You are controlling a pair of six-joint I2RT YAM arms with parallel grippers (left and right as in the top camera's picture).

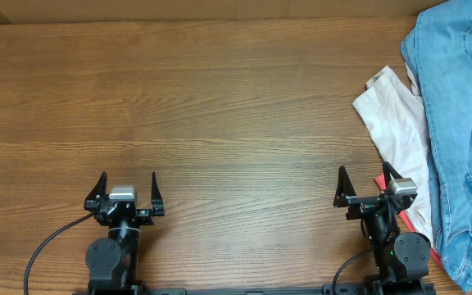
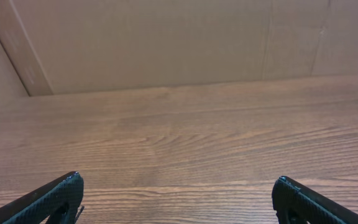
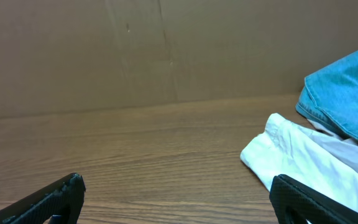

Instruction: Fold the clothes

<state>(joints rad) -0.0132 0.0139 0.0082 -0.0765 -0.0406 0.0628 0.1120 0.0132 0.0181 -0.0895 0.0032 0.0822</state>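
Observation:
The clothes, light blue denim jeans (image 1: 464,123), lie bunched along the table's right edge and partly run out of the overhead view. In the right wrist view the jeans (image 3: 347,93) show at the far right. My right gripper (image 1: 365,177) stands open near the front edge, just left of the pile, with nothing between its fingers (image 3: 303,199). At the front left my left gripper (image 1: 127,182) is open and empty over bare wood, far from the jeans. The left wrist view shows only its fingertips (image 2: 64,190), table and cardboard wall.
A cream cloth garment (image 1: 396,123) lies partly under the jeans' left side, close to my right gripper; it shows as a cream garment (image 3: 303,162) in the right wrist view. A small red cloth (image 1: 408,220) peeks out beside the right arm. A cardboard wall (image 2: 166,43) backs the wooden table (image 1: 203,106).

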